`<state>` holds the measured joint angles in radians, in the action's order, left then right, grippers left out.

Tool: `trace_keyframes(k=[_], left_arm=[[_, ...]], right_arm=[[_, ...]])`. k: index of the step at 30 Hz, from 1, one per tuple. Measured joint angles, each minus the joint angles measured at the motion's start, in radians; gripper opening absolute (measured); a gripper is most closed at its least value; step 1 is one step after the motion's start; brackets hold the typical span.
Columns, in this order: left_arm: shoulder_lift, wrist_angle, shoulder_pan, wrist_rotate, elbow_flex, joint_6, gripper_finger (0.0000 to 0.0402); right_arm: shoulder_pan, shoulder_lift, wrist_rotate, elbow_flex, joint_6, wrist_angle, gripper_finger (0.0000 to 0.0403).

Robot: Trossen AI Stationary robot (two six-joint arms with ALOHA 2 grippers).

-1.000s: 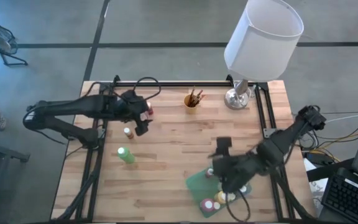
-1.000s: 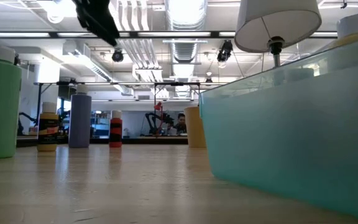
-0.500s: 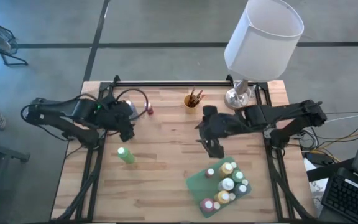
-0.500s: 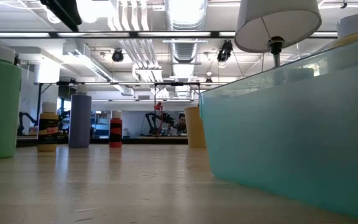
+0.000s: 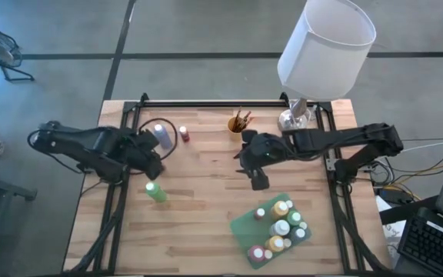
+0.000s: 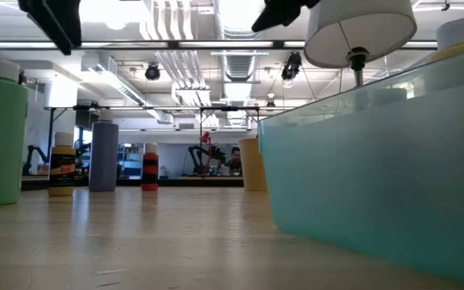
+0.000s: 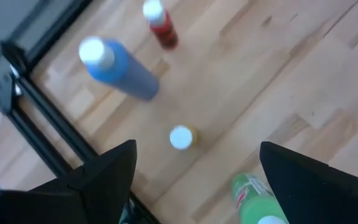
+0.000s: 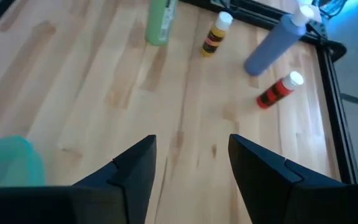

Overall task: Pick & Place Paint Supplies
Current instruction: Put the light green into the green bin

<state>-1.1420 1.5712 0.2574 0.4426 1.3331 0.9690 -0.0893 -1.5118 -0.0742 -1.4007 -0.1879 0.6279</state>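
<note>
Both arms have swung since a second ago. Four bottles stand upright near the table's left edge: green bottle, yellow bottle, blue bottle and red bottle, caps up. They look light, rigid and slick; grip mid-body. Left gripper hangs spread above the yellow one. Right gripper, empty with fingers parted, hovers mid-table beside the green tray.

no readable text, bottle labels too small and blurred to make out
</note>
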Motion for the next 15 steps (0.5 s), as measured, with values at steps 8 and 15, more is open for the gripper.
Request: trace_keyframes(k=[8, 15], left_arm=[[-0.031, 0.000, -0.034, -0.076, -0.118, 0.129, 0.0344], [-0.053, -0.043, -0.122, -0.113, -0.187, 0.087, 0.0344]], right_arm=[[0.042, 0.004, 0.041, 0.064, -0.028, -0.061, 0.0199], [0.060, 0.009, 0.085, 0.087, -0.045, -0.108, 0.0216]])
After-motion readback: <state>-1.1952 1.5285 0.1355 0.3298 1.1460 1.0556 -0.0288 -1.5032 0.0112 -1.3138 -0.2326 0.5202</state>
